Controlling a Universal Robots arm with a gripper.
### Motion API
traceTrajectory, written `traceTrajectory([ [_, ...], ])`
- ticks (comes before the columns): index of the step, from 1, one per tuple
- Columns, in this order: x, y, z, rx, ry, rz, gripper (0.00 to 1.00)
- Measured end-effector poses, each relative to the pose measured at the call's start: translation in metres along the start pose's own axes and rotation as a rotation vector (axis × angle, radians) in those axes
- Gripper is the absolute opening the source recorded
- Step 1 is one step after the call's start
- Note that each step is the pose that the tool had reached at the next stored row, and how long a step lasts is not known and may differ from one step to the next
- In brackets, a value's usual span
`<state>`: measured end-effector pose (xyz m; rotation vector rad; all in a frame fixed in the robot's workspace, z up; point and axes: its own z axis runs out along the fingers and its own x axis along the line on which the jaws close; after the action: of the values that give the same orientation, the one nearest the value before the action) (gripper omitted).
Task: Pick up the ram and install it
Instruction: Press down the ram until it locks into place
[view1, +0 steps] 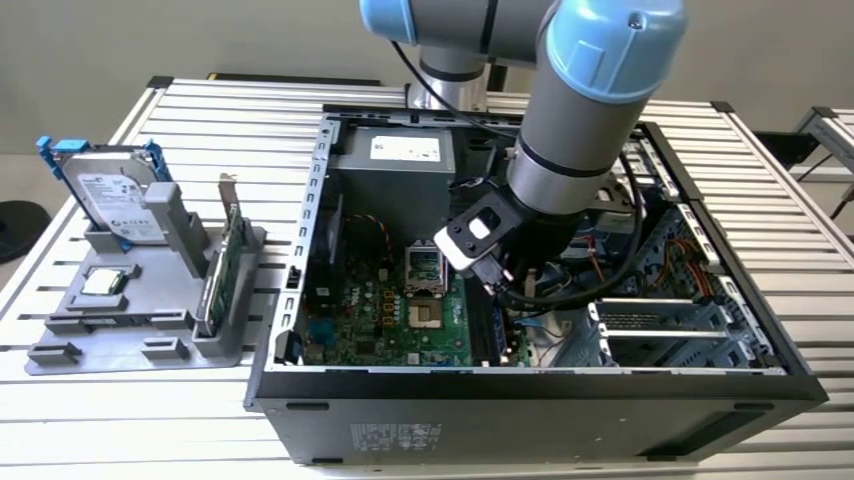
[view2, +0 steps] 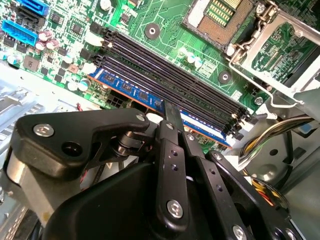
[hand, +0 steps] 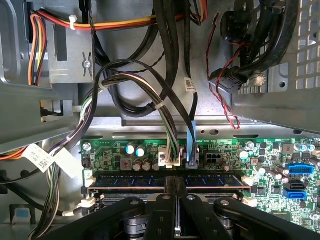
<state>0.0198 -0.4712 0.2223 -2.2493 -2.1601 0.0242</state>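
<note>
In the exterior view a slatted metal table (view1: 200, 110) carries an open computer case (view1: 534, 380) with a green motherboard (view1: 387, 320) on its floor. The arm (view1: 587, 130) reaches down into the case, and its gripper (view1: 505, 290) sits low by the motherboard's edge on the exterior view's right, largely hidden by the wrist and cables. Near the table's edge on the exterior view's left, a grey holder (view1: 134, 320) carries a hard drive (view1: 114, 195) and an upright green card (view1: 227, 265).

In the second wrist view the gripper (view2: 172, 112) has its fingers (view2: 173, 117) drawn narrow, pinching the ram (view2: 132, 90). The ram stands on edge in the slot nearest the board's edge, beside empty black slots (view2: 170, 75) and the CPU socket (view2: 222, 12).

In the first wrist view the gripper (hand: 176, 186) clamps the ram (hand: 130, 181) mid-length; bundled cables (hand: 165, 115) hang beyond it, against the case wall.
</note>
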Motion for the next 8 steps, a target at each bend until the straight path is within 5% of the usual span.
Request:
traceTrajectory([
  [8,-0.0002,-0.0011,-0.0371,0.0006,-0.0023,0.000,0.00],
])
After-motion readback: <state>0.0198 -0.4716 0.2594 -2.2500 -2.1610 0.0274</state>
